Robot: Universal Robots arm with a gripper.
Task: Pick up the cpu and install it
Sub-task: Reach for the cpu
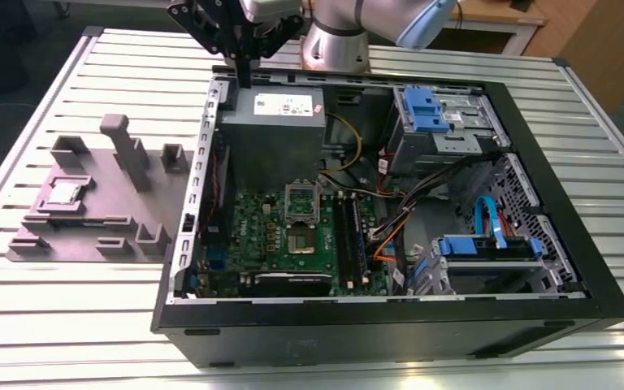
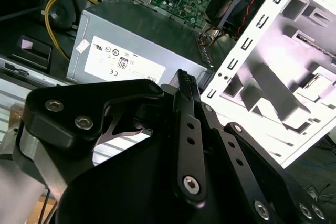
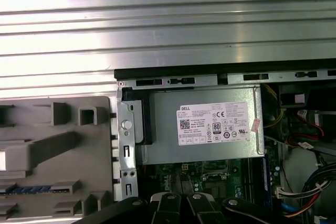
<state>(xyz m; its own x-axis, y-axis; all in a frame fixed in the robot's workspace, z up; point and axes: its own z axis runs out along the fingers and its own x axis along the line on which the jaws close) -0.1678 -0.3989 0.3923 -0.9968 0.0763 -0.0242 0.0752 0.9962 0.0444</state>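
Pick-up not yet begun: the jaws hang pressed together and empty over the computer case's [image 1: 399, 337] back edge, while the cpu [image 1: 66, 192] lies in the grey holder [image 1: 32, 242] on the counter [image 1: 74, 325], so reaching it needs crossing over and spreading them.

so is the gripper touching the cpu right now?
Apart. The exterior view shows the gripper above the edge of the computer case, while the cpu lies on the grey fixture outside it, toward the exterior view's left.
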